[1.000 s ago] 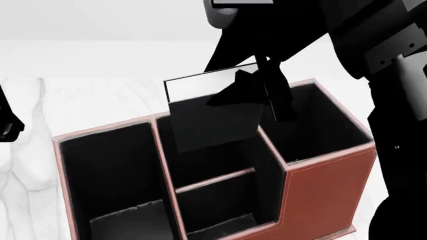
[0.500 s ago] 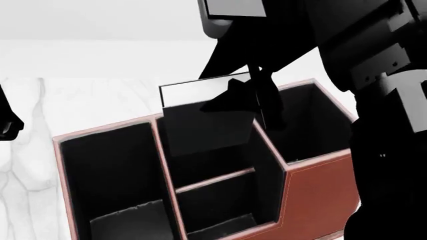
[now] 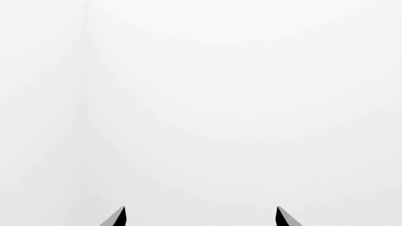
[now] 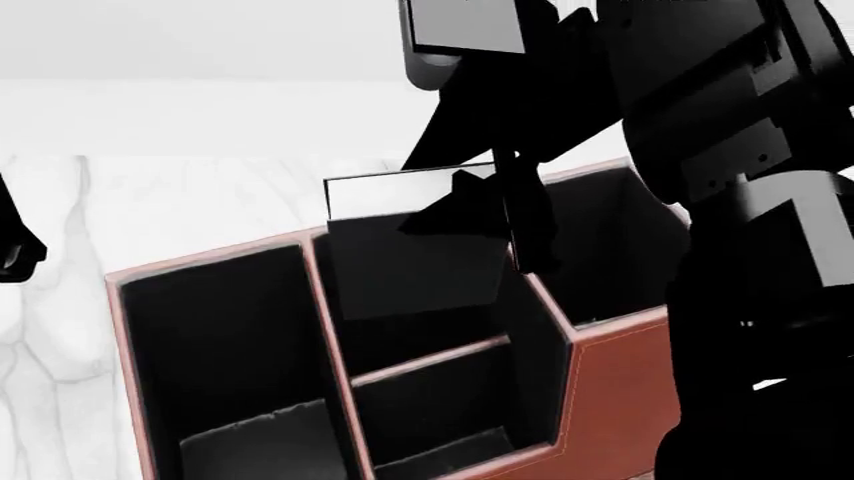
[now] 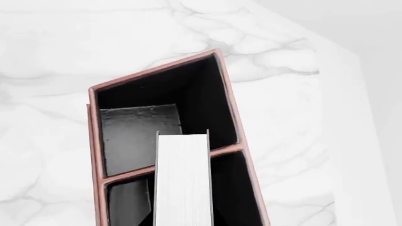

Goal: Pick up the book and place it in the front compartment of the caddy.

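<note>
- across the marble table [image 4: 200, 200], white with faint grey veins, stands the caddy [image 4: 614, 370], a large reddish-brown box with black lining, pale stitched rims and several open cells; it fills most of the head view.
- above the caddy's middle cells, the right arm reaches down from the upper right, a bulky black shape that hides the box's right end.
- held upright over those cells is the book [image 4: 414, 255], thin and black, its white page edge facing up; its lower edge is above or just inside the rim, and i cannot tell which.
- from the right wrist view, the book's [image 5: 182, 179] white page edge runs over the divider between two black-lined cells of the caddy [image 5: 234, 117].
- clamped on the book's right edge is the right gripper [image 4: 514, 215], its fingers narrow around the cover.
- at the far left edge, only a sliver of the left gripper [image 4: 11, 245] shows; its own camera sees two dark fingertips [image 3: 116, 217] set well apart, with nothing between them.
</note>
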You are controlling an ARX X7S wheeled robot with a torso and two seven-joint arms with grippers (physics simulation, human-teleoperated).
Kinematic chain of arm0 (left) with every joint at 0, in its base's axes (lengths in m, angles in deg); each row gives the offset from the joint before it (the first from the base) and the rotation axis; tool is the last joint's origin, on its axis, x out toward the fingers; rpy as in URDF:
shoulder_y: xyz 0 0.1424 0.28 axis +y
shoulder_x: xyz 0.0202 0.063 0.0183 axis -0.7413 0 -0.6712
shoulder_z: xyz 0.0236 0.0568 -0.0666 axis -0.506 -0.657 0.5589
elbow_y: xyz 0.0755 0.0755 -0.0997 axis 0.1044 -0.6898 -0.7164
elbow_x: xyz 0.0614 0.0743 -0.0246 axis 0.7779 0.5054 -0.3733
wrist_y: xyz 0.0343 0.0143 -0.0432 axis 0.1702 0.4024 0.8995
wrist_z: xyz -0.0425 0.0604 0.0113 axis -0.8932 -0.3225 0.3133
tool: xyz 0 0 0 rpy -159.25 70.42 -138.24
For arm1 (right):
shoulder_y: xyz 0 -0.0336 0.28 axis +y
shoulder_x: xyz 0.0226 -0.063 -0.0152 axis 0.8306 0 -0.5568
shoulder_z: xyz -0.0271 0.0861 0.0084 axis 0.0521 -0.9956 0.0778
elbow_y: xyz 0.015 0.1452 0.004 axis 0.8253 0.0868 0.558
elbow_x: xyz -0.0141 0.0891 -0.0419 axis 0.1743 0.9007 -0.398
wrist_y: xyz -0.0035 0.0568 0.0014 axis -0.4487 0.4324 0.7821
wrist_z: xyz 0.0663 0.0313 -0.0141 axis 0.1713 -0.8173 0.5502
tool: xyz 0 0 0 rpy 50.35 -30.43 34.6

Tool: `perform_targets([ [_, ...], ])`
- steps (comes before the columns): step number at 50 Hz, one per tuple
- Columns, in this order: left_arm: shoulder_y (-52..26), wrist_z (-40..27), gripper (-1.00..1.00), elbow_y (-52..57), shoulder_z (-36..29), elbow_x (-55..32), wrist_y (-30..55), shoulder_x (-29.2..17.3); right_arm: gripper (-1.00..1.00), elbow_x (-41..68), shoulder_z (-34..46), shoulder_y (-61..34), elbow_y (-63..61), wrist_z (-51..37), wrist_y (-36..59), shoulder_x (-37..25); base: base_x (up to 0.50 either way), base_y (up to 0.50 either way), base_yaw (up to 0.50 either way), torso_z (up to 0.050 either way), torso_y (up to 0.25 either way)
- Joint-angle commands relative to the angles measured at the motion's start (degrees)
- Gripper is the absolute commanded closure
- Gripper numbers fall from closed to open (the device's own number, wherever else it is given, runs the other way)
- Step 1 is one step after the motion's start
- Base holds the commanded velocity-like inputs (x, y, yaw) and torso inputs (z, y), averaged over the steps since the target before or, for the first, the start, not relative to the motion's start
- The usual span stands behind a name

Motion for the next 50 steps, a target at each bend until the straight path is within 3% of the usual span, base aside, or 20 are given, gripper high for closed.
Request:
perform_targets([
  [1,-0.2,0.6,-1.00,-0.1,1.6,-0.2,-0.4,0.9,1.00,-3.1,-7.6,0.0,0.0,0.7,0.1,1.3,0.00,0.00,0.00,0.000,0.000],
  [17,-0.7,0.5,-1.00,0.0,0.3,0.6,-0.3,0.2,1.00,-4.9,-9.1,0.4,0.0,0.5,-0.1,1.3,0.00,0.00,0.00,0.000,0.001],
  [28,-0.1,0.4,-1.00,0.2,0.3,0.5,-0.9,0.2,1.00,-6.4,-10.5,0.8,0.0,-0.9,-0.6,1.4,0.00,0.00,0.00,0.000,-0.195],
  [50,0.5,0.4,-1.00,-0.2,0.3,0.5,-1.8,-0.2,1.00,-7.8,-9.2,1.7,0.0,-4.6,-2.5,1.4,0.00,0.00,0.00,0.000,0.000],
])
